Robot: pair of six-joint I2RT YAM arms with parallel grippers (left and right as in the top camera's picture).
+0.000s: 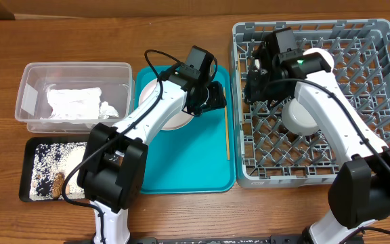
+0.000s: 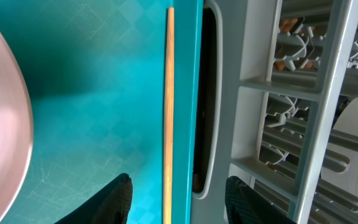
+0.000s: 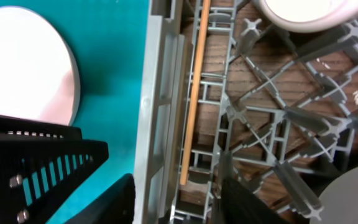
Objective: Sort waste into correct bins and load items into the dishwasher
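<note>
One wooden chopstick lies along the right edge of the teal tray. My left gripper hangs over it, open and empty. In the left wrist view its fingers straddle the chopstick. The pinkish-white plate lies on the tray, partly under my left arm. My right gripper is open and empty over the left side of the grey dish rack. The second chopstick lies in the rack by its left wall, just ahead of the right fingers. A pale bowl sits in the rack. The cup is visible at the top of the right wrist view.
The clear tub at the left holds the crumpled white napkin. The black tray in front of it holds rice and a brown lump. The rack's upright pegs surround the right gripper.
</note>
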